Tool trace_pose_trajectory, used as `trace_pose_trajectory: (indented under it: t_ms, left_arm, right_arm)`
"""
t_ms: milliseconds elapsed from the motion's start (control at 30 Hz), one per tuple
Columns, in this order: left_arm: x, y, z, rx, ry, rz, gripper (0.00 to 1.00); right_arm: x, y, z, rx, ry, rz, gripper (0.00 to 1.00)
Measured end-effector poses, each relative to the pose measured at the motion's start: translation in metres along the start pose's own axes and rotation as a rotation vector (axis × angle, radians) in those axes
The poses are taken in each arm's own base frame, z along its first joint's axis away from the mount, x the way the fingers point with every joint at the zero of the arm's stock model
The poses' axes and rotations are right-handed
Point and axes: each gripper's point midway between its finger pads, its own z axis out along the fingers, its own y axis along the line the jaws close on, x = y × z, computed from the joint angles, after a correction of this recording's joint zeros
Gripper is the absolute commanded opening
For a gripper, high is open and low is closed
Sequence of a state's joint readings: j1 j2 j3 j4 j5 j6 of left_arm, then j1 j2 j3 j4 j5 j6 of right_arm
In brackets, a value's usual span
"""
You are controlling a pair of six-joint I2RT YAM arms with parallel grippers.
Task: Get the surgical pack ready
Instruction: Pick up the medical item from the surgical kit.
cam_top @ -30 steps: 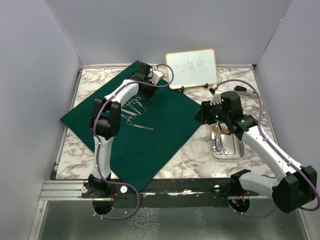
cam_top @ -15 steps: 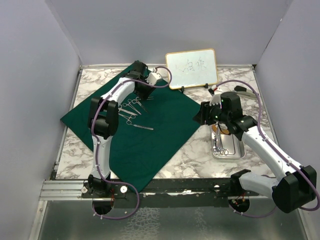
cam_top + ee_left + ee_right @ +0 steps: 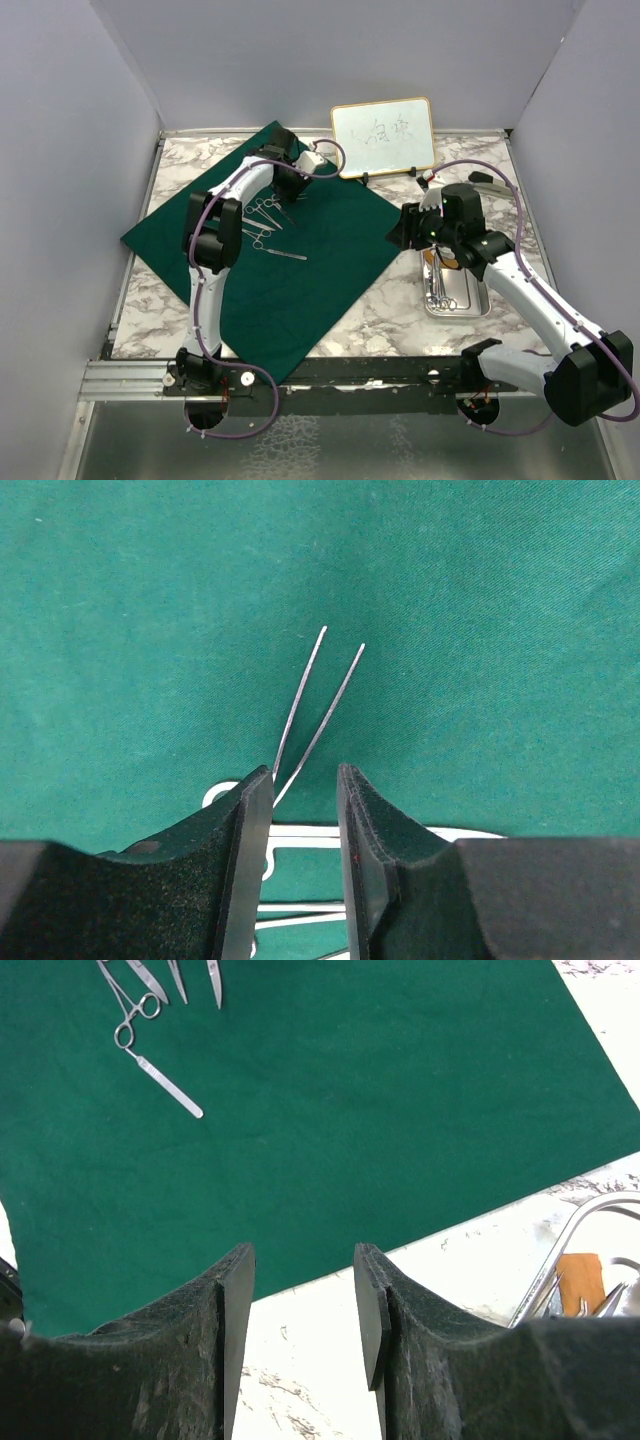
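Observation:
The dark green cloth (image 3: 300,290) lies diagonally across the left half of the marble table. Several silver scissor-like instruments (image 3: 265,220) rest on its far part. My left gripper (image 3: 290,190) hovers just beyond them, pointing down. In the left wrist view its jaws (image 3: 305,785) stand narrowly apart, open, over a thin two-pronged instrument (image 3: 310,700) lying on the cloth (image 3: 480,630). My right gripper (image 3: 400,232) is open over the cloth's right edge (image 3: 350,1110), with nothing between its fingers (image 3: 303,1260). The steel tray (image 3: 487,305) sits to its right and holds more instruments (image 3: 440,285).
A gold-framed whiteboard (image 3: 383,135) stands at the back centre. Grey walls close in the left, right and back sides. The tray's rim (image 3: 560,1250) shows at the right of the right wrist view, with an orange item (image 3: 580,1270) inside.
The left gripper's jaws have narrowed and the wrist has shifted slightly over the instruments. The right arm has stayed still.

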State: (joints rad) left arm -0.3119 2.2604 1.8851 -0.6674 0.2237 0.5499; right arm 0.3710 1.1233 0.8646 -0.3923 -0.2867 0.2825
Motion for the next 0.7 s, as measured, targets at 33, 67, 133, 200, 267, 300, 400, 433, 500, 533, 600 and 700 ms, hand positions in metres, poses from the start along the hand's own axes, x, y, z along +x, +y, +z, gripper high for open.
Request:
trace_pose_trajectory:
  t_ms: [33, 67, 133, 200, 267, 300, 400, 433, 500, 533, 600, 700]
  left_arm:
    - [0.002, -0.001, 0.003, 0.005, 0.007, -0.001, 0.33]
    - [0.004, -0.002, 0.006, 0.009, 0.013, -0.001, 0.32]
    - [0.005, -0.001, 0.009, 0.009, 0.016, 0.004, 0.3]
    - [0.006, -0.002, 0.01, 0.01, 0.018, 0.005, 0.27]
    - [0.006, -0.002, 0.012, 0.012, 0.021, 0.006, 0.27]
    - [0.007, -0.002, 0.014, 0.013, 0.023, 0.006, 0.27]
    - [0.005, 0.0, 0.014, 0.008, 0.018, 0.009, 0.27]
    - [0.005, -0.001, 0.015, 0.009, 0.019, 0.009, 0.25]
    - [0.005, 0.0, 0.015, 0.007, 0.019, 0.009, 0.19]
    - [0.005, 0.0, 0.015, 0.006, 0.019, 0.009, 0.16]
    - [0.005, 0.0, 0.015, 0.004, 0.02, 0.007, 0.11]
    - [0.005, 0.001, 0.015, 0.002, 0.022, 0.003, 0.07]
  right_arm:
    - [0.0, 0.0, 0.0, 0.0, -0.001, 0.0, 0.45]
    - [0.0, 0.0, 0.0, -0.001, -0.001, 0.0, 0.45]
    - [0.0, 0.0, 0.001, -0.002, 0.0, 0.0, 0.44]
    - [0.0, 0.0, 0.001, -0.004, 0.001, 0.0, 0.44]
    - [0.001, 0.001, 0.001, -0.007, 0.003, 0.0, 0.44]
    - [0.001, 0.001, 0.001, -0.009, 0.003, 0.0, 0.44]
    - [0.001, 0.002, 0.001, -0.014, 0.005, 0.0, 0.44]
    - [0.001, 0.002, 0.001, -0.014, 0.005, 0.001, 0.44]
    - [0.002, 0.002, 0.001, -0.016, 0.008, 0.002, 0.44]
    - [0.003, 0.002, 0.002, -0.016, 0.011, 0.002, 0.44]
    - [0.005, 0.001, 0.003, -0.016, 0.016, 0.004, 0.43]
    - [0.006, 0.001, 0.004, -0.017, 0.022, 0.006, 0.43]
